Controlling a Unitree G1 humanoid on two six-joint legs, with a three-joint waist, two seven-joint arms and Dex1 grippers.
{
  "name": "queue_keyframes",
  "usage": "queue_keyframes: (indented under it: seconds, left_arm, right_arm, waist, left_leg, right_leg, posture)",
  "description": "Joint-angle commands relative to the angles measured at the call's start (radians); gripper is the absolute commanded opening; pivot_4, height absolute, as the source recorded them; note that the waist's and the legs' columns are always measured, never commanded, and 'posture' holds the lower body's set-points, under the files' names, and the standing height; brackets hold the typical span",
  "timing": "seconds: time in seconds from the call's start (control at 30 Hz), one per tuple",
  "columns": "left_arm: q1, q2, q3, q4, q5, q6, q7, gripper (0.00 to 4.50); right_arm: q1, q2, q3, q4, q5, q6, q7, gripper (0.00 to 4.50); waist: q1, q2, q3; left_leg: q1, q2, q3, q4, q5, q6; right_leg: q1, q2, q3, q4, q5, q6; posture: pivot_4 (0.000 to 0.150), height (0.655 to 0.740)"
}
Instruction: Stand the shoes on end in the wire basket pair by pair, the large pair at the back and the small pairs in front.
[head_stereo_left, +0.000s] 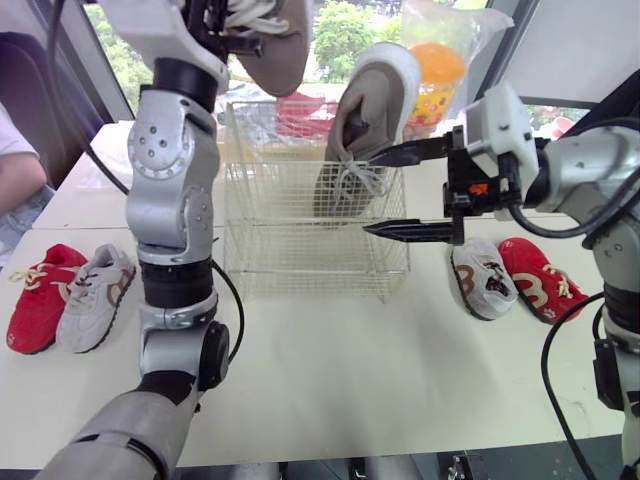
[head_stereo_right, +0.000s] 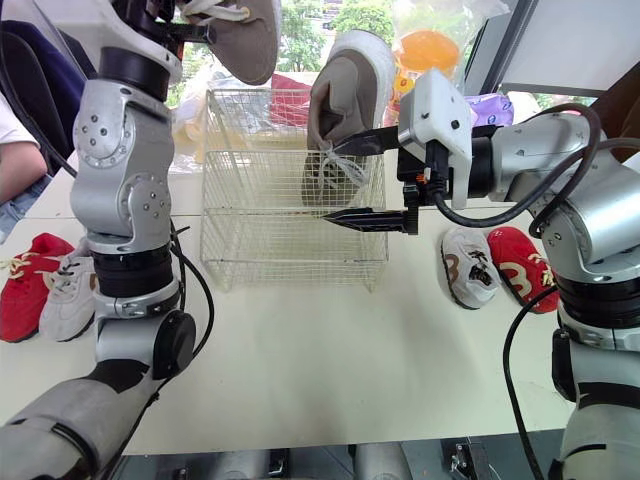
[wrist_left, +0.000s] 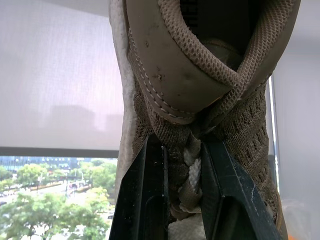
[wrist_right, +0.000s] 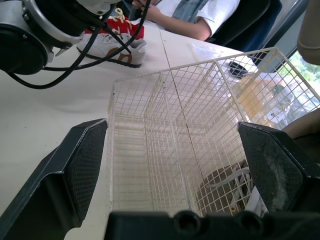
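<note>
A pale surface (head_stereo_left: 330, 370) by a window with trees outside carries the wire basket (head_stereo_left: 290, 250), where one large beige shoe (head_stereo_left: 375, 110) stands on end at the right end. The left pincer (wrist_left: 182, 142), raised above the basket's left side, is clamped on the laces of the second large beige shoe (head_stereo_left: 270, 40). The right pincer (head_stereo_left: 370, 195) is spread wide at the basket's right front, holding nothing. Small red and grey shoes lie on both sides of the basket (head_stereo_left: 40, 300) (head_stereo_left: 482, 280).

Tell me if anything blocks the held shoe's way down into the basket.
Nothing visible does. The shoe in the left gripper hangs above the basket's left side, which looks empty. The other large shoe stands at the back right, with the open right gripper beside it.
</note>
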Motion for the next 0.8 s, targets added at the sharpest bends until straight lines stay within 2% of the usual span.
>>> queue_keyframes:
  seconds: [0.03,0.13,0.33,0.5,0.77,0.8]
  left_arm:
    - [0.020,0.023,-0.030,-0.092,0.028,0.046,0.007,0.23]
    - [0.081,0.048,-0.075,-0.098,0.085,-0.003,-0.017,0.23]
    - [0.185,0.017,-0.122,-0.031,0.124,-0.119,-0.038,0.23]
    - [0.266,-0.022,-0.127,-0.029,0.120,-0.134,-0.038,0.23]
    - [0.409,-0.025,-0.146,-0.039,0.121,-0.122,-0.077,0.23]
    - [0.419,-0.025,-0.141,-0.051,0.112,-0.103,-0.078,0.73]
  right_arm:
    - [-0.021,0.003,-0.019,-0.015,0.011,-0.007,-0.009,4.50]
    - [-0.025,0.010,-0.015,-0.012,0.013,-0.004,-0.013,4.50]
    - [-0.024,0.021,-0.014,-0.015,0.014,0.004,-0.021,4.50]
    - [-0.017,0.017,-0.021,-0.028,0.020,0.016,-0.032,4.50]
    - [-0.003,0.014,-0.033,-0.049,0.039,0.040,-0.056,4.50]
    - [-0.001,0.014,-0.034,-0.051,0.041,0.043,-0.059,4.50]
  waist:
    - [0.000,0.000,0.000]
    - [-0.002,0.000,0.000]
    - [0.002,0.000,0.000]
    - [0.001,0.000,0.000]
    - [0.000,0.000,0.000]
    - [0.000,0.000,0.000]
  left_leg:
    - [0.000,0.000,0.000,0.000,0.000,0.000]
    - [0.000,0.000,0.000,0.000,0.000,0.000]
    - [0.000,0.000,0.000,0.000,0.000,0.000]
    - [0.000,0.000,0.000,0.000,0.000,0.000]
    - [0.001,0.000,0.000,0.000,0.000,0.000]
    - [0.001,0.000,0.000,0.000,0.000,0.000]
  right_leg:
    - [0.000,0.000,0.000,0.000,0.000,0.000]
    - [0.000,0.000,0.000,0.000,0.000,0.000]
    - [0.000,0.000,0.000,0.000,0.000,0.000]
    - [0.001,0.000,0.000,0.000,0.000,0.000]
    - [0.001,0.000,0.000,0.000,0.000,0.000]
    - [0.001,0.000,0.000,0.000,0.000,0.000]
  posture:
    - [0.150,0.7400]
    - [0.150,0.7400]
    - [0.150,0.7400]
    - [0.150,0.7400]
    - [0.150,0.7400]
    - [0.150,0.7400]
